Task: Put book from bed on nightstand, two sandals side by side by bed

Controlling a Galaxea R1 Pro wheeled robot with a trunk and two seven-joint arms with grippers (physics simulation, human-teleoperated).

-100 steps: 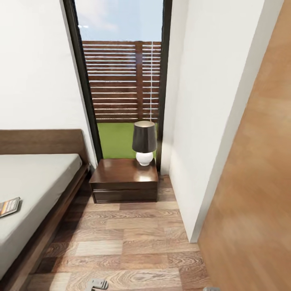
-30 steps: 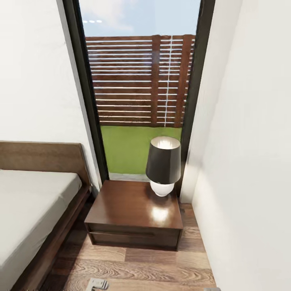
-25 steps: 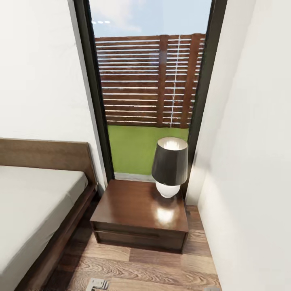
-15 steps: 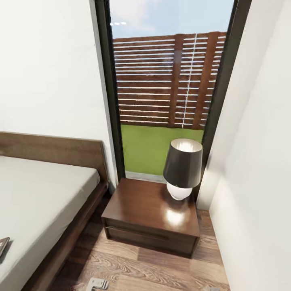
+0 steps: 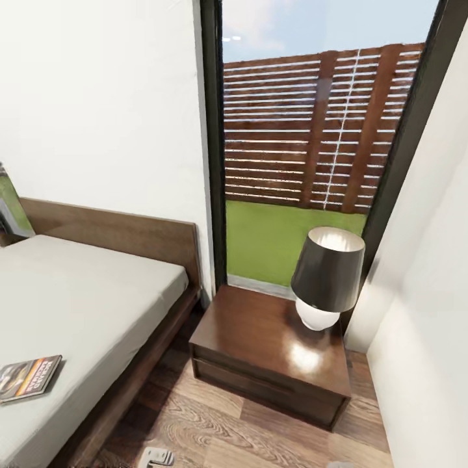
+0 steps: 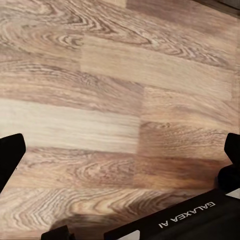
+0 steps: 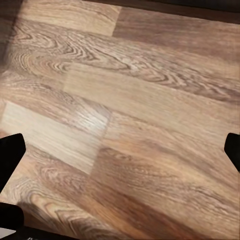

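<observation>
Book [image 5: 29, 376] on bed [image 5: 84, 305], nightstand [image 5: 273, 354] right.

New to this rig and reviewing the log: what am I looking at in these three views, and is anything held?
It is a wheeled robot with two arms, rendered in a simulator and driven by a person. The big picture comes from its head camera, looking forward and down into a bedroom. There you see the bed with its plain grey mattress, and the book lying flat on it near the picture's left edge. Beside the bed stands the nightstand, with a table lamp on its top, in front of a tall window onto grass and a slatted fence.

The other two pictures come from cameras on the wrists, each looking along its arm's jaws. Both look at bare wood-plank floor. The dark tips at the sides belong to the left gripper and the right gripper. Both sets of jaws stand wide apart with nothing between them, so nothing is held.
</observation>
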